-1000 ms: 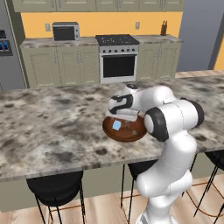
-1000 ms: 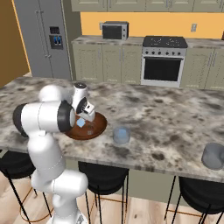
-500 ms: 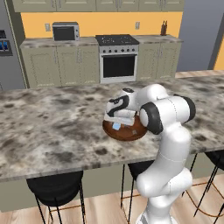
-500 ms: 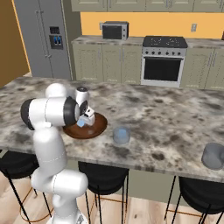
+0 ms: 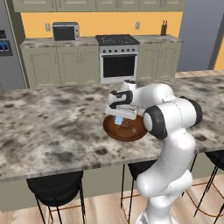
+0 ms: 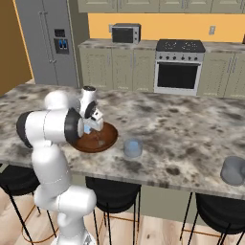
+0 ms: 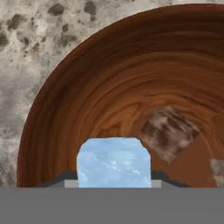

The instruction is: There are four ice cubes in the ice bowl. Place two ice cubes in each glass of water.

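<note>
Ice cube [image 7: 113, 162] pale blue, clamped between the jaws of the gripper [image 5: 118, 117] just above the ice bowl [image 5: 127, 130] on the marble counter [image 5: 52, 118], another cube [image 7: 168, 132] lying inside the bowl, two glasses of water [image 6: 133, 148] [image 6: 234, 171] standing further along the counter.

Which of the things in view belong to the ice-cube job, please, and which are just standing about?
Job: ice bowl; ice cube between the gripper fingers; another ice cube in the bowl; near glass of water; far glass of water.
Standing about: microwave; oven; fridge; stools.
</note>
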Robot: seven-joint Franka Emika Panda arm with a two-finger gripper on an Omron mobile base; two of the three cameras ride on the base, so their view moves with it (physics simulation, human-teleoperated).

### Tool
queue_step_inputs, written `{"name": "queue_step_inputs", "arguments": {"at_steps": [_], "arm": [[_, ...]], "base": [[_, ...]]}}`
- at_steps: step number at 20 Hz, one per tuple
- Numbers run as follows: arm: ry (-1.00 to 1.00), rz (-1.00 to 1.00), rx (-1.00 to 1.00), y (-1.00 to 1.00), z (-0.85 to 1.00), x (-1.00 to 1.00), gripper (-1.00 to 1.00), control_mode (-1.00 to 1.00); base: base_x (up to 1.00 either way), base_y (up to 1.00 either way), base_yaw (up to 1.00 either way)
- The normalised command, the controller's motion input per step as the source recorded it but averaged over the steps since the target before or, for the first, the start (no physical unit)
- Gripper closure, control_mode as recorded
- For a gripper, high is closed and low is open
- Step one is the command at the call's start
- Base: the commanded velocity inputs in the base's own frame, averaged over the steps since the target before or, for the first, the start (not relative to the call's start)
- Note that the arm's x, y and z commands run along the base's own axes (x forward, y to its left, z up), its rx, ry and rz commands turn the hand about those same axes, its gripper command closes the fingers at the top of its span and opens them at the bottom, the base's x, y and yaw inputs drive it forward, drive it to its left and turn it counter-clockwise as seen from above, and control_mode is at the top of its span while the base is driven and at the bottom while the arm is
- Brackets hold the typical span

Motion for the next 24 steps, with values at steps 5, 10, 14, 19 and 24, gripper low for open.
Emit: {"name": "queue_step_inputs", "arguments": {"at_steps": [5, 10, 14, 19, 24], "arm": [[0.00, -0.11, -0.03, -0.92, 1.00, -0.81, 1.00, -1.00], [0.00, -0.10, -0.25, -0.98, 0.96, -0.75, 1.00, -1.00], [0.03, -0.14, -0.21, -0.59, 0.18, -0.31, 1.00, -1.00], [0.00, 0.00, 0.03, -0.86, -0.23, 0.21, 1.00, -1.00], [0.00, 0.00, 0.19, -0.75, 0.00, 0.57, 1.00, -1.00]], "base": [[0.00, 0.00, 0.00], [0.00, 0.00, 0.00], [0.00, 0.00, 0.00], [0.00, 0.00, 0.00], [0.00, 0.00, 0.00]]}}
